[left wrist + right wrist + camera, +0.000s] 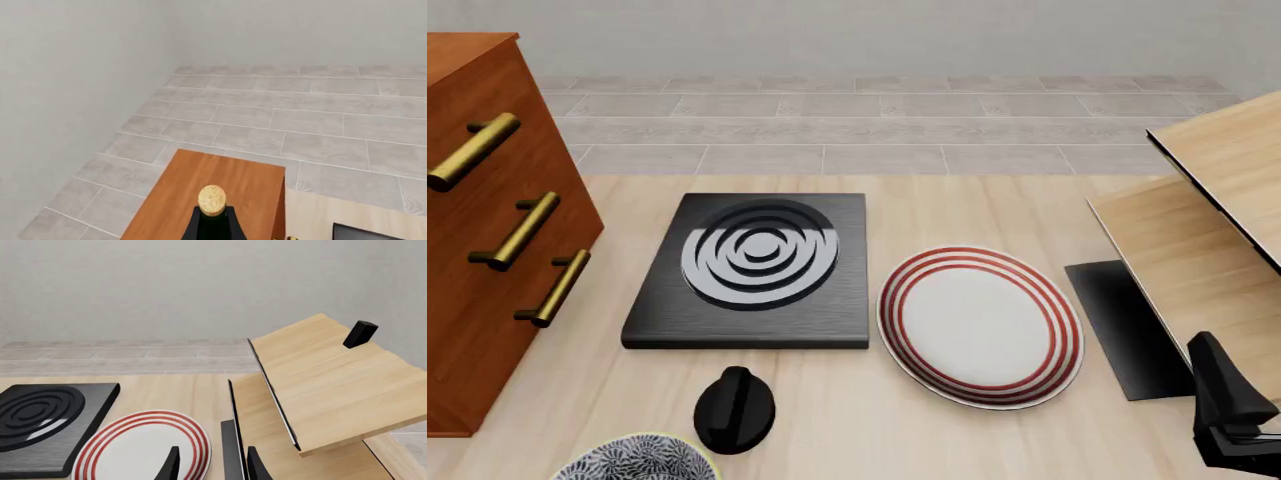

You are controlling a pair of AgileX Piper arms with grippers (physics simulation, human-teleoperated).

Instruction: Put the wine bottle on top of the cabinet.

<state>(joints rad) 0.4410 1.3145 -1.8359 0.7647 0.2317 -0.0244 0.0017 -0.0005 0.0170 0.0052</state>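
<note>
The wine bottle (213,220) shows only in the left wrist view, as a dark neck with a tan cork (212,199). My left gripper (213,231) is shut on that neck, a dark finger (190,229) on each side. The bottle hangs over the reddish-brown top of the cabinet (200,175); whether its base touches is hidden. In the front view the cabinet (481,300) stands at the left with three brass handles, and the bottle and left arm are out of frame. My right gripper (213,467) is open and empty, low at the front right (1234,420).
A black hob plate (754,265) lies mid-table, a red-ringed white plate (981,325) to its right. A squat black knob (734,408) and a patterned bowl (641,460) sit near the front edge. Pale wood furniture (1214,220) and a black mat (1128,325) fill the right.
</note>
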